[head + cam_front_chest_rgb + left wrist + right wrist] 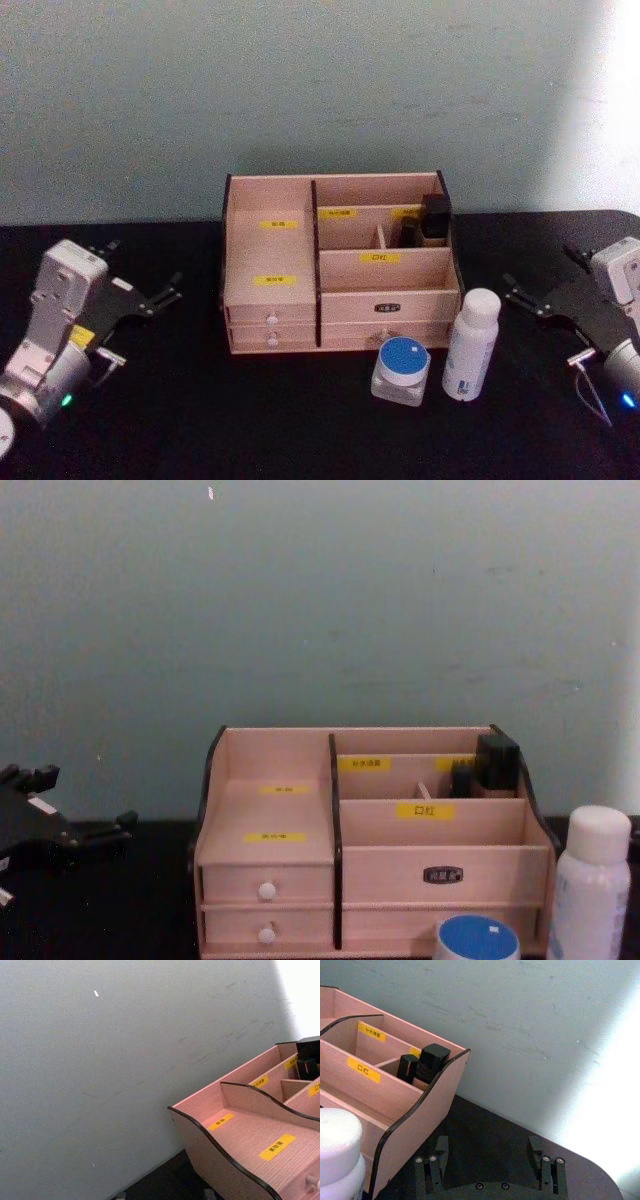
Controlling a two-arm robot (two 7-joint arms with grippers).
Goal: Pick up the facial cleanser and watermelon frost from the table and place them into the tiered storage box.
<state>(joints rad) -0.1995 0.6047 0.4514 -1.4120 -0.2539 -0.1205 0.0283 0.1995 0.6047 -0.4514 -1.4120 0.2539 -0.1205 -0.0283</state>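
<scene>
Step in hand: the opening pick. Nothing is being gripped, and both items are standing on the table.

At lower centre-right of the head view, the blue-lidded jar is sitting nearest. The white bottle is standing upright just beside it, to its right. These are judged to be the watermelon frost and the facial cleanser respectively. Blue print is showing on the bottle but is too small to read.

The left gripper is poised at lower left and the right gripper at the right edge, each with fingers spread and holding nothing. The right one is lying closer to both items, so the next move is probably calling for it to descend over the bottle or jar and close.

Behind them, the tiered storage box is standing at frame centre with its compartments open. Its yellow labels are carrying Chinese text; one is reading "口红". The dark plate on a drawer front is illegible. Dark containers are occupying the rear right compartment.
</scene>
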